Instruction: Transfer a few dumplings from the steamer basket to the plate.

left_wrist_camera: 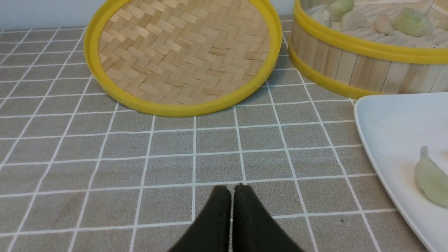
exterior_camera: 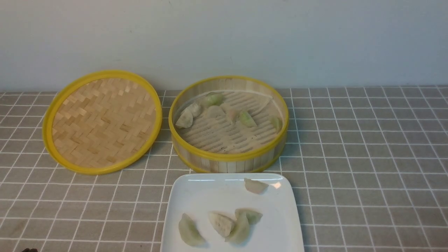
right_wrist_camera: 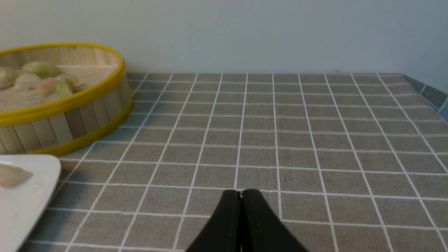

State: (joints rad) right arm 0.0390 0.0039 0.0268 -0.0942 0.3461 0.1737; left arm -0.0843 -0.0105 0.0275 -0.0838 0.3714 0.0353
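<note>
The steamer basket (exterior_camera: 229,157) stands at the middle back of the table and holds several dumplings (exterior_camera: 213,99) on its far half. The white plate (exterior_camera: 196,196) lies just in front of it with several dumplings (exterior_camera: 222,223) on it: four at the near side, one pinkish (exterior_camera: 255,186) by the far edge. My left gripper (left_wrist_camera: 231,188) is shut and empty, low over the cloth left of the plate (left_wrist_camera: 392,133). My right gripper (right_wrist_camera: 241,193) is shut and empty over the cloth right of the plate (right_wrist_camera: 31,199) and basket (right_wrist_camera: 70,112). Only a dark tip of my left gripper shows in the front view.
The flat woven lid (exterior_camera: 103,120) leans left of the basket, also in the left wrist view (left_wrist_camera: 182,56). A grey checked cloth (exterior_camera: 367,157) covers the table up to the pale wall behind. The table's right edge (right_wrist_camera: 432,94) shows in the right wrist view.
</note>
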